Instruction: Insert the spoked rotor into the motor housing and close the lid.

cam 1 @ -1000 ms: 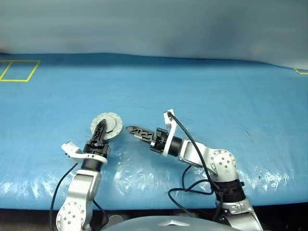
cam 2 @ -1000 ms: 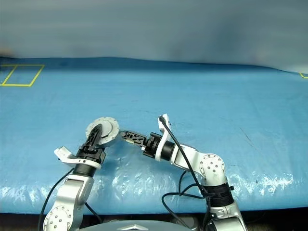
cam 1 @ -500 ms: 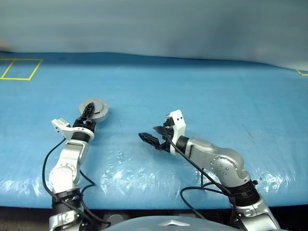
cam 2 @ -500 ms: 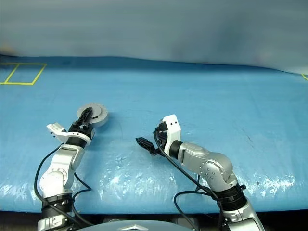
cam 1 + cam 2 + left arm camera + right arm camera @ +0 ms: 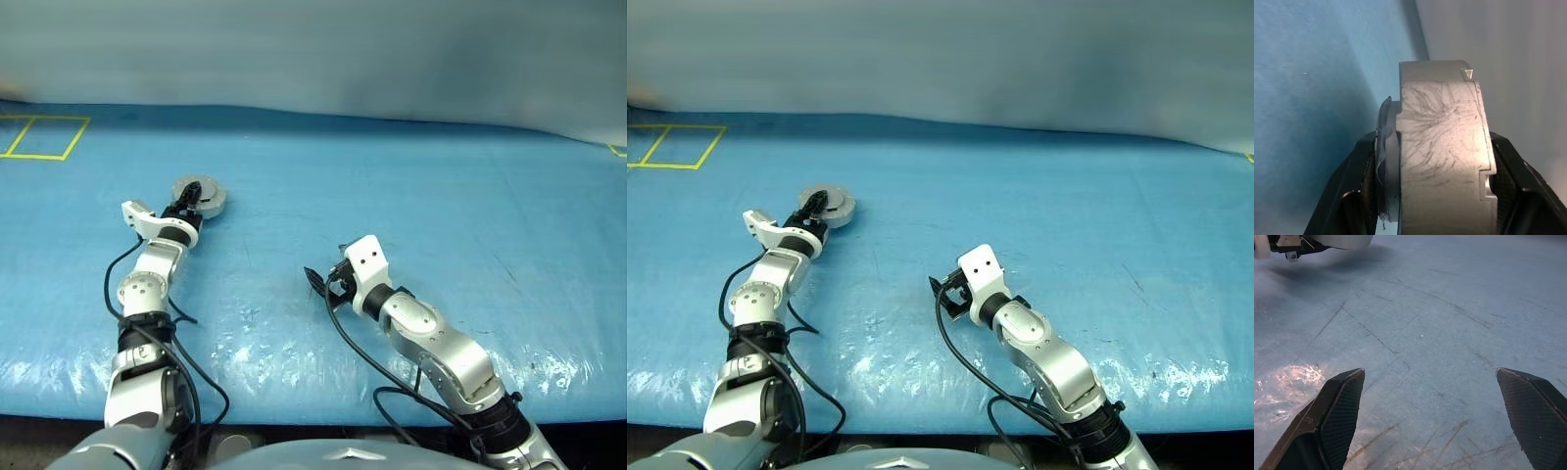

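Observation:
My left gripper (image 5: 186,207) is stretched out over the far left of the blue table, shut on a round silver motor housing (image 5: 200,195). The left wrist view shows the motor housing (image 5: 1440,147) edge-on, clamped between the two black fingers (image 5: 1359,196). A thinner round rim sticks out on one of its faces; I cannot tell whether that rim is the lid. The spoked rotor is out of view. My right gripper (image 5: 318,284) hangs low over the middle of the table, open, with nothing between its fingers (image 5: 1342,406).
A blue plastic sheet (image 5: 411,196) covers the table. A yellow tape rectangle (image 5: 39,137) lies at the back left and a yellow mark (image 5: 615,149) at the far right edge. The front edge (image 5: 323,416) runs close to me. Black cables trail from both arms.
My left arm has reached forward and to the left, carrying the housing away from the middle. My right gripper has drawn back to the right and rolled over, staying open.

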Controlling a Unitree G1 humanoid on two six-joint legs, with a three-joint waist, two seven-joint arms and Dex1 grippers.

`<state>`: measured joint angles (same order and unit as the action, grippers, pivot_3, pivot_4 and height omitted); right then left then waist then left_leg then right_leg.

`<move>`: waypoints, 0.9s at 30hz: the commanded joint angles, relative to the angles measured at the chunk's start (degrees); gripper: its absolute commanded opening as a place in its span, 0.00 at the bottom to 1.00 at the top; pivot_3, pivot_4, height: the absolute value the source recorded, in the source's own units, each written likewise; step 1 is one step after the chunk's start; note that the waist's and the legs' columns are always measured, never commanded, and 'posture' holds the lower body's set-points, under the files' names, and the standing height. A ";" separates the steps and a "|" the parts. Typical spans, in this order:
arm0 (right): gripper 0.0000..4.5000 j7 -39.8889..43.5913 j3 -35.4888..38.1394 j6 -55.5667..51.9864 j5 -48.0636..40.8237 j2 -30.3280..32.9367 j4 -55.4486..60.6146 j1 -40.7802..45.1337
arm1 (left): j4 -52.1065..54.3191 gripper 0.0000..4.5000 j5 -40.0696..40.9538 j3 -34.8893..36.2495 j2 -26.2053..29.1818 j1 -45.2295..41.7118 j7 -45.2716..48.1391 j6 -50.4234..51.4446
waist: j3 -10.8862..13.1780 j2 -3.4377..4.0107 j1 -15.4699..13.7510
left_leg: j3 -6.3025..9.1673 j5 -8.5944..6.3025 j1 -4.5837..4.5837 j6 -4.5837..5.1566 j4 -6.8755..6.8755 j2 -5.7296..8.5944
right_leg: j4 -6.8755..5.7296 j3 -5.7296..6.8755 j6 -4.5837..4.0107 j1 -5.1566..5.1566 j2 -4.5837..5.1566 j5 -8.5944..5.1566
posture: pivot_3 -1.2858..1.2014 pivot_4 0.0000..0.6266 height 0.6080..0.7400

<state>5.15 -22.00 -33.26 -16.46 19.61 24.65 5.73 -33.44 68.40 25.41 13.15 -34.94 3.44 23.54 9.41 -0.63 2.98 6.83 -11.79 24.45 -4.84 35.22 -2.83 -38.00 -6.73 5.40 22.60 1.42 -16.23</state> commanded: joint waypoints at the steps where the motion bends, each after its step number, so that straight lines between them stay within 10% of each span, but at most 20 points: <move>1: 1.00 0.83 1.01 1.28 2.01 -0.86 2.36 -0.98 | -4.65 0.52 -3.62 0.92 0.88 -5.69 4.33 -0.35 | 0.01 -0.01 0.03 | 0.00 0.00 0.00 0.00 0.00 0.01 | 0.01 -0.01 0.00 0.00 0.01 0.00 | 0.52 0.24 1.00; 12: 1.00 3.14 2.52 -1.28 4.50 -3.36 3.50 -2.23 | -19.68 0.52 -14.21 1.66 0.94 -15.03 10.78 2.55 | 0.08 -0.11 0.72 | 0.03 0.01 0.00 -0.01 -0.05 0.06 | -0.05 0.02 -0.01 0.02 0.06 0.00 | 0.52 0.24 1.00; 19: 1.00 5.20 3.05 -3.27 4.44 -5.18 3.90 -1.58 | -19.10 1.00 -19.18 1.39 2.77 -12.41 11.08 7.04 | 0.08 -0.10 0.94 | 0.05 0.05 -0.10 -0.03 -0.02 0.06 | -0.20 0.01 -0.01 -0.04 0.06 0.00 | 0.52 0.24 1.00; 27: 1.00 7.02 2.26 -5.42 4.69 -6.88 4.01 -0.33 | -6.03 1.00 -18.59 2.61 6.22 -0.10 9.84 20.52 | 0.04 -0.05 2.04 | 0.04 -0.08 -0.98 0.21 -0.12 0.05 | -0.61 -0.06 -0.14 -0.64 0.05 -0.10 | 0.52 0.24 1.00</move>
<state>11.61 -19.59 -38.23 -11.84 13.06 26.10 4.77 -41.26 50.27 27.34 18.45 -38.74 14.92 40.10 9.45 -0.68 5.02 6.87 -11.87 23.44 -4.64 35.12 -2.78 -38.68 -6.80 5.25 21.96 1.46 -16.33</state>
